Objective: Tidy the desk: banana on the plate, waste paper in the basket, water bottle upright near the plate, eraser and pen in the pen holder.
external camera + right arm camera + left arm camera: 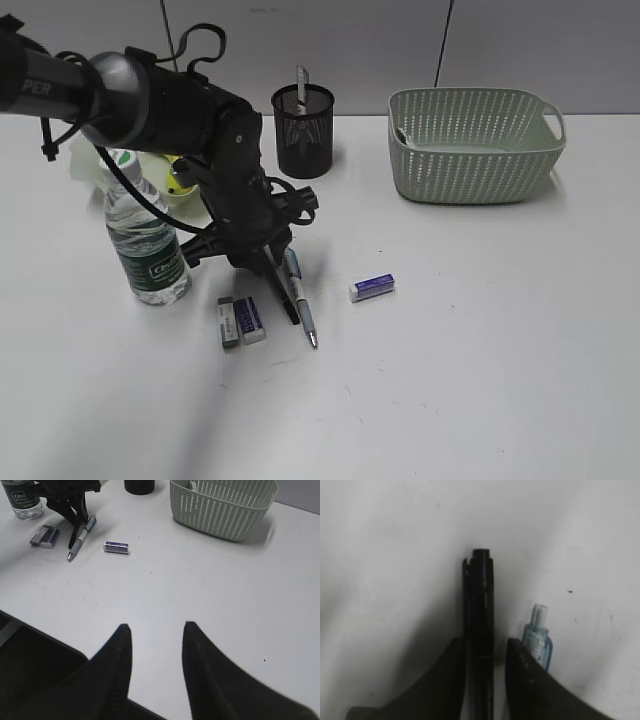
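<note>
My left gripper [278, 272] reaches down to the desk [480, 340] with its jaws open on either side of a black pen [480, 595]. The left finger lies against the pen and a thin gap shows at the right finger. A blue-and-white pen [300, 300] lies just outside that finger. Three erasers lie nearby, one alone [371, 288] and two side by side [240, 320]. The water bottle [148, 245] stands upright beside the plate [85, 160], where a bit of the banana [180, 180] shows. My right gripper [156, 626] hangs open over bare desk.
The black mesh pen holder [303, 135] stands at the back with one pen in it. The green basket [475, 150] sits at the back right, with a pale wad in its left corner. The desk's near edge [45, 635] lies under the right gripper.
</note>
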